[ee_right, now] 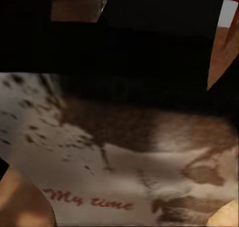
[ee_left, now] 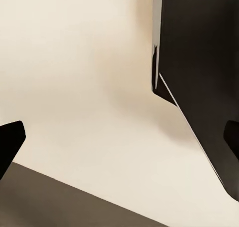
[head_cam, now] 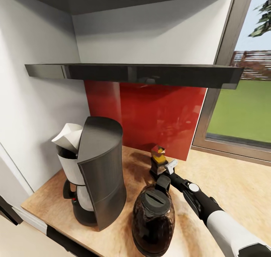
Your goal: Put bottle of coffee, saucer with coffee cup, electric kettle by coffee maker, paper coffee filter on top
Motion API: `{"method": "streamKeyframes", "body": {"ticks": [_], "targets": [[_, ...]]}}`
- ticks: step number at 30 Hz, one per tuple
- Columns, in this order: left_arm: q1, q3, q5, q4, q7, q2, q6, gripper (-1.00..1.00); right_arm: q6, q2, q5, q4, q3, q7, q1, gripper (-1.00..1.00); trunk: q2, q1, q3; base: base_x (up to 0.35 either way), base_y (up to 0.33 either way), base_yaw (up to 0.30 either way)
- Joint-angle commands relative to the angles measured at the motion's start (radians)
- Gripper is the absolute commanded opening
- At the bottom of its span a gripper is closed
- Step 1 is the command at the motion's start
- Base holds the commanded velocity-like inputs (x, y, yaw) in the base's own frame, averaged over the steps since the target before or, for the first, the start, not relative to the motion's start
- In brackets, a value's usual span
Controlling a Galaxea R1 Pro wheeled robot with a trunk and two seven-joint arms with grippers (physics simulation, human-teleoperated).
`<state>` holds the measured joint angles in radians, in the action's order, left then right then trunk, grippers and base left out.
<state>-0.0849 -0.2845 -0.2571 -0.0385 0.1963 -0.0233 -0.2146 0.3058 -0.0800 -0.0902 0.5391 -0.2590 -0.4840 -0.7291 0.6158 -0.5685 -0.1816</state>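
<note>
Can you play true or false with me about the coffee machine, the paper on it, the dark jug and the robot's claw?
1. The coffee maker stands on the wooden countertop. True.
2. A white paper coffee filter sits on top of the coffee maker. True.
3. The dark electric kettle is up on the shelf. False: it stands on the countertop, just beside the coffee maker.
4. The right claw is reaching at the bottle of coffee near the red wall panel. True.
5. The bottle of coffee is lying on its side. False: it stands upright on the countertop.
6. The window shows snow outside. False: it shows green grass.
</note>
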Motion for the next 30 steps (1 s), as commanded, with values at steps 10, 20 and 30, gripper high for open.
{"method": "streamKeyframes", "body": {"ticks": [10,20,30], "targets": [[0.0,-0.009,-0.008,-0.001,0.002,0.001,-0.005,1.0,0.002,-0.001,-0.009,-0.001,-0.007,-0.001,-0.001,1.0,0.001,0.0,-0.001,0.0,0.0,0.0],[0.0,-0.009,-0.008,-0.001,0.003,0.006,-0.005,1.0,0.002,-0.001,-0.009,-0.001,-0.008,-0.001,-0.001,1.0,0.001,0.0,-0.001,-0.049,-0.067,0.0],[0.0,-0.009,-0.008,-0.001,0.003,0.006,-0.005,1.0,0.002,-0.001,-0.009,-0.001,-0.008,-0.001,-0.001,1.0,0.001,0.0,-0.001,-0.01,-0.014,0.0]]}}
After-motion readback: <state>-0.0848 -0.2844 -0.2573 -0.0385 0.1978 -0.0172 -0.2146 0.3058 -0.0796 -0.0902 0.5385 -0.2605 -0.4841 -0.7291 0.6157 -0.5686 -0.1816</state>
